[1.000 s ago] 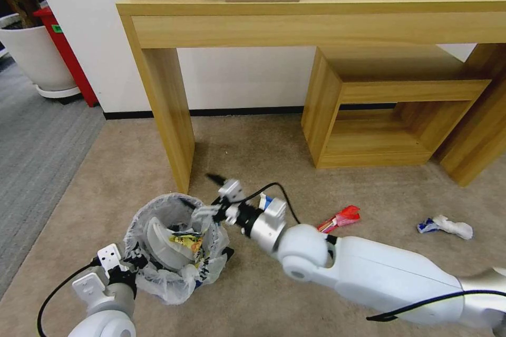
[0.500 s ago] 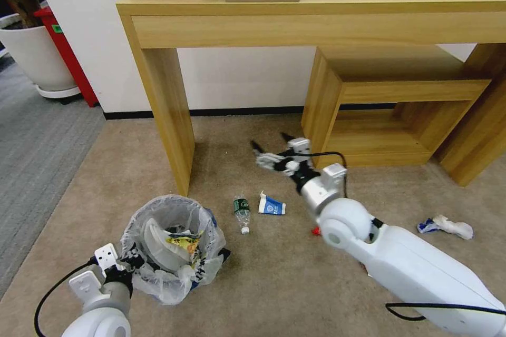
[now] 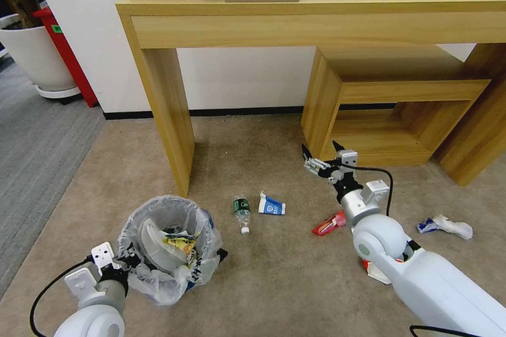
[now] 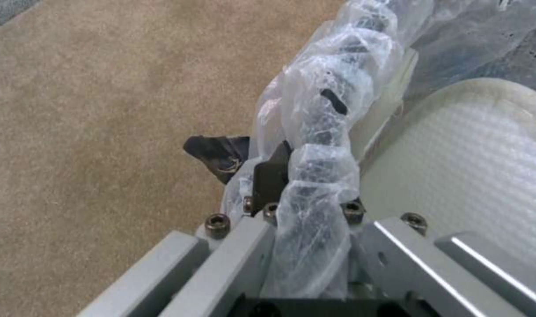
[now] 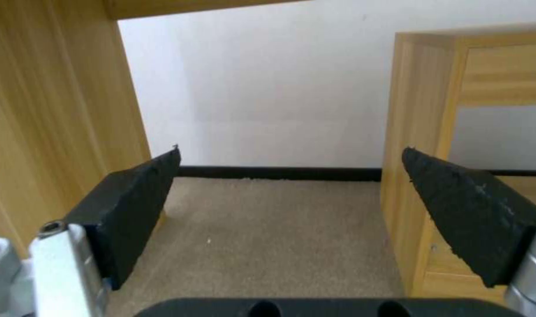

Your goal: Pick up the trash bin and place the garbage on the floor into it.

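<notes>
Our left gripper point(image 3: 122, 268), lower left, pinches the trash bin point(image 3: 167, 245) rim, steadying it for drops. Right gripper point(image 3: 320, 154), mid-frame, gapes empty above the floor point(image 3: 263, 268).

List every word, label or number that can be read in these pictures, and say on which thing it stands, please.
No text can be read.
Small plastic bottle: green label, print too small.
Blue-white carton: print blurred.
Yellow wrapper inside the trash bin: print illegible.
Red stand by the wall: green sticker, unreadable.
</notes>
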Available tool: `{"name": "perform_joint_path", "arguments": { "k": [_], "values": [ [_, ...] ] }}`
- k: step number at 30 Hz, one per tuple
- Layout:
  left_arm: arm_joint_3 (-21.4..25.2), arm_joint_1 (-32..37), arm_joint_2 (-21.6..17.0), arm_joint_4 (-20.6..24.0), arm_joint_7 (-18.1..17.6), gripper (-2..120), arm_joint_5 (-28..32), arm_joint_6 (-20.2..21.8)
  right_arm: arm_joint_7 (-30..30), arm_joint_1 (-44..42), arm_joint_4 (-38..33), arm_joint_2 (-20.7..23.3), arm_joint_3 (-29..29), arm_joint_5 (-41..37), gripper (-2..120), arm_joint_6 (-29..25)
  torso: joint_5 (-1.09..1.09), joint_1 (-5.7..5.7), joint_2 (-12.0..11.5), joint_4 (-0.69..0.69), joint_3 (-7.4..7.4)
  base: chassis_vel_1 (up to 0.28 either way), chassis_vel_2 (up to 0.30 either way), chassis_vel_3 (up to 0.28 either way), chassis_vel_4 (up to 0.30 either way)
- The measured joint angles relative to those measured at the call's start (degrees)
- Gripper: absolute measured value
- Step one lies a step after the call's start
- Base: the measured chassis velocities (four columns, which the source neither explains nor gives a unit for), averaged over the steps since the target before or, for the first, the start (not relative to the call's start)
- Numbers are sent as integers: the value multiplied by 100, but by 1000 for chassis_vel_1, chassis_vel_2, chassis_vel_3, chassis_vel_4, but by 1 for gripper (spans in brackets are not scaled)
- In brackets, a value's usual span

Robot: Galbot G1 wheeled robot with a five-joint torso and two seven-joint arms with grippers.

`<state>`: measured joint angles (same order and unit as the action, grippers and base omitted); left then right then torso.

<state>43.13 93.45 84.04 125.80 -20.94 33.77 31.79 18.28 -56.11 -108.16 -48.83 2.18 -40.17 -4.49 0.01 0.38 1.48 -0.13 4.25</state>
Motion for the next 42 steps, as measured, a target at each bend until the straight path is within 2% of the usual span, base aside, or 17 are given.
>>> {"name": "perform_joint_path", "arguments": {
  "k": [8, 24, 42],
  "values": [
    [14, 24, -16, 18, -2, 0, 26, -16, -4, 2, 30, -73, -66, 67, 90, 5, -1, 0, 0, 0, 0, 0, 0, 0, 0],
    [-27, -22, 14, -48, 5, 0, 13, -43, -11, 166, 132, -150, -304, 114, 95, 18, -1, 0, 0, 0, 1, -59, 56, 58, -56],
    [-42, -58, 45, -100, 15, 0, -12, -51, 26, 316, 262, -215, -572, 189, 95, -9, -1, 0, 0, 0, 1, -31, 28, 30, -23]
  ]
}}
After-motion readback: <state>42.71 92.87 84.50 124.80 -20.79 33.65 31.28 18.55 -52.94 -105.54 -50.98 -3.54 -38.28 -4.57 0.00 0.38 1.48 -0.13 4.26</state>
